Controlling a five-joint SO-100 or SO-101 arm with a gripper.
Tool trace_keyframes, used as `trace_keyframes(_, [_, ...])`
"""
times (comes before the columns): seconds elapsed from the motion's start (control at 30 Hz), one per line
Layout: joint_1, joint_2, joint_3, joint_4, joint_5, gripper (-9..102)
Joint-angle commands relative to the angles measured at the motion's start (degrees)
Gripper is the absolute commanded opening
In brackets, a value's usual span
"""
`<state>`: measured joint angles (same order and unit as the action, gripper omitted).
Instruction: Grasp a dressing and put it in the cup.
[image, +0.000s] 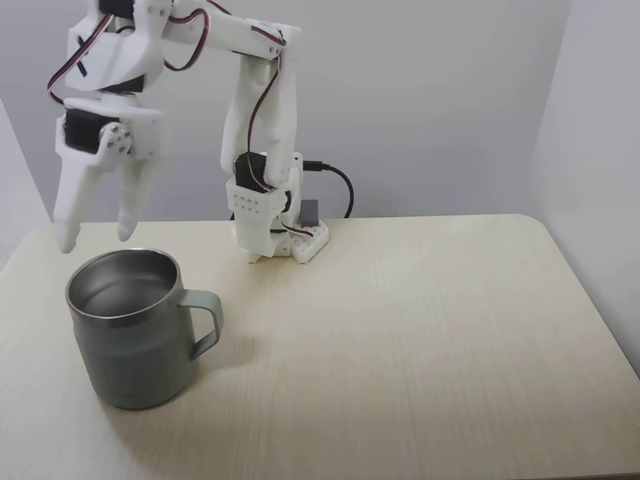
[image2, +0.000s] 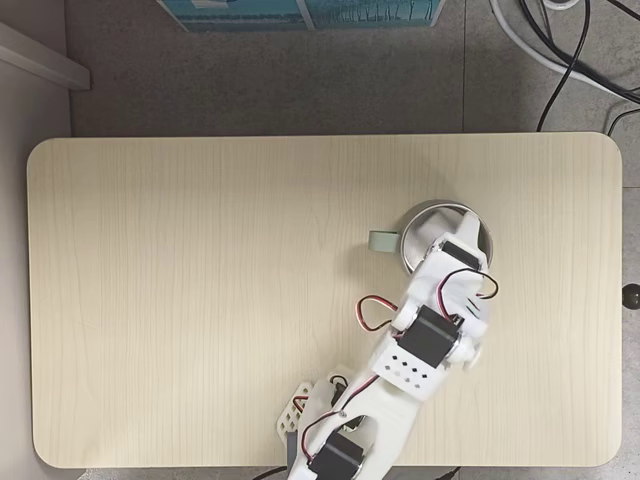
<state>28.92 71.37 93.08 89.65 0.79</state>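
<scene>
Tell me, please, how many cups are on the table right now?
1. The cup stands near the table's left edge in a fixed view, handle pointing right, with the gripper open just above its rim. Nothing appears hidden.

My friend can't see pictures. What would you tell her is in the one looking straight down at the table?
A white plastic robot arm reaches from the near edge of a pale wooden table, its gripper over a grey-green steel mug with a shiny rim. The mug's handle points left.
</scene>
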Motion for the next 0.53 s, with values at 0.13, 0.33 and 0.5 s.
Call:
trace_keyframes(0.13, [1.23,-2.02,1.14,0.09,0.44,25])
trace_keyframes(0.33, [2.02,-1.05,0.88,-1.23,0.62,24])
trace_keyframes(0.5, [2.29,-1.05,-1.14,-2.99,0.70,24])
